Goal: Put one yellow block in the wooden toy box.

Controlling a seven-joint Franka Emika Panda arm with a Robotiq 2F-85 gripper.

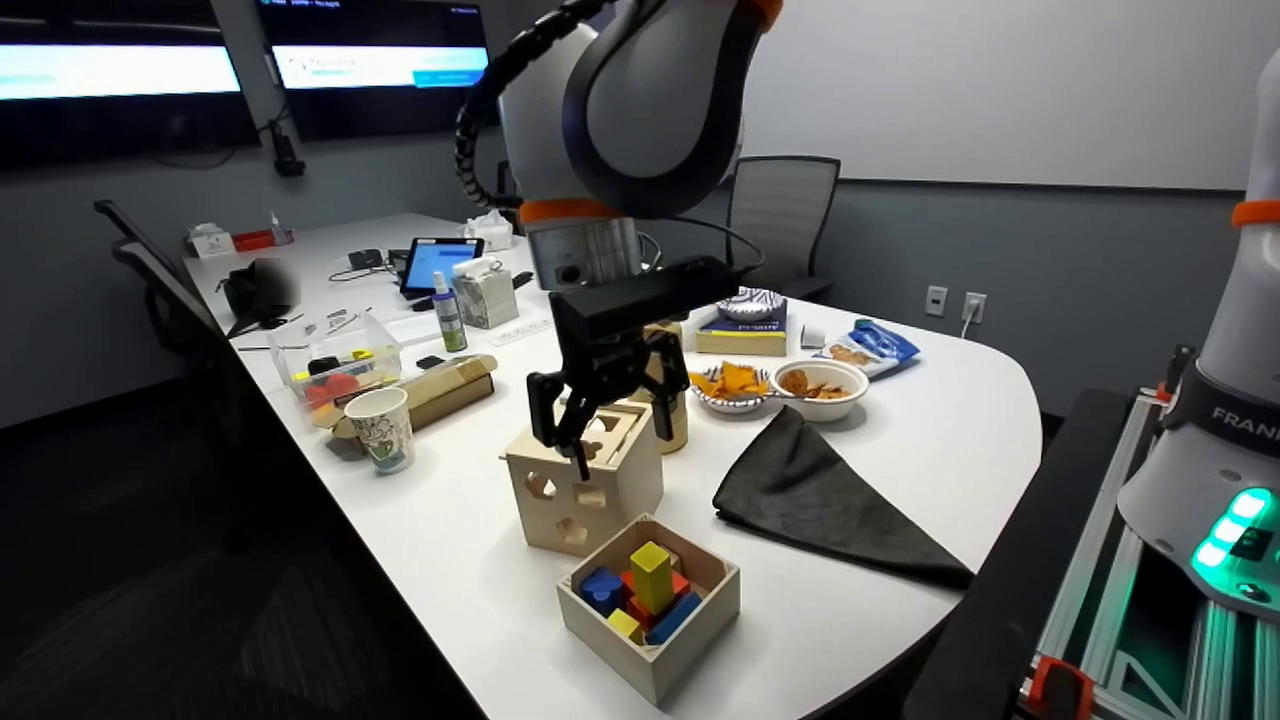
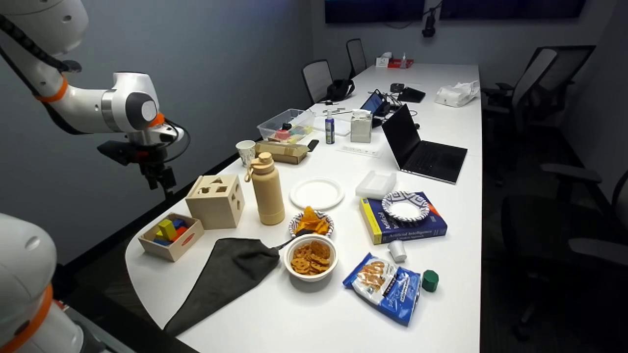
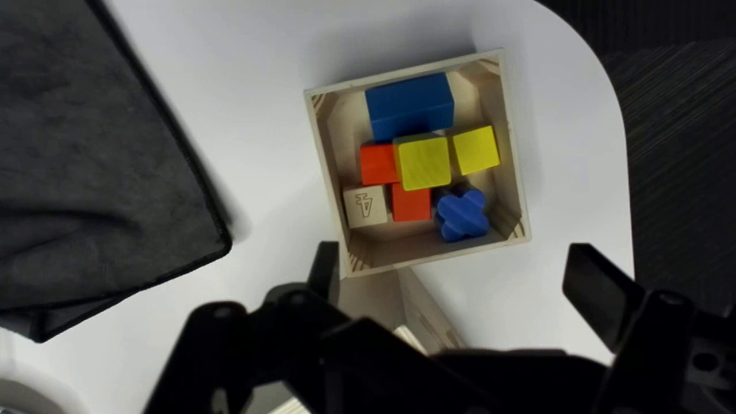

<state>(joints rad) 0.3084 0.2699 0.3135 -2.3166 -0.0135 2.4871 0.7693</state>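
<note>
Two yellow blocks lie in a shallow wooden tray among red and blue blocks. The taller yellow block stands above the others; it also shows in the wrist view and in an exterior view. The smaller yellow block lies beside it. The wooden toy box, pale with cut-out holes, stands right next to the tray; in the wrist view it is mostly hidden behind the gripper. My gripper is open and empty, raised near the toy box, its fingers pointing down. It overlaps the box's top in an exterior view.
A tan bottle stands close beside the toy box. A dark cloth lies near the tray. Bowls of chips and crackers, a paper cup and a book are also on the table. The tray is near the table's rounded end.
</note>
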